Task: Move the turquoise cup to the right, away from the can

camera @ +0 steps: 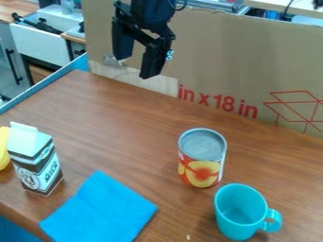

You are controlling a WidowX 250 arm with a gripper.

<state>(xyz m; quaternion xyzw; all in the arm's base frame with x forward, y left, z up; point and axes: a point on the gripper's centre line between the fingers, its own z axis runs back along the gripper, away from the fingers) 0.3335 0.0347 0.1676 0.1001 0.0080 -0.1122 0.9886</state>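
Note:
The black gripper (135, 66) hangs high over the back edge of the table, in front of the cardboard, its two fingers spread apart with nothing between them. Below it and to the right, a can (202, 158) with a peach-coloured fruit label stands upright. A turquoise cup (240, 212), handle to the right, is just in front of the can. A blue cloth (101, 210) lies flat at the front left. Left of the cloth, a milk carton (37, 163) stands upright, with a yellow object (4, 149) beside it, cut off by the view's left edge.
The wooden table (126, 123) has a cardboard sheet (221, 61) standing along its back edge. A blue rim (44, 90) runs along the back left side. Behind it are a white sink unit (47, 45) and dark items on the counter.

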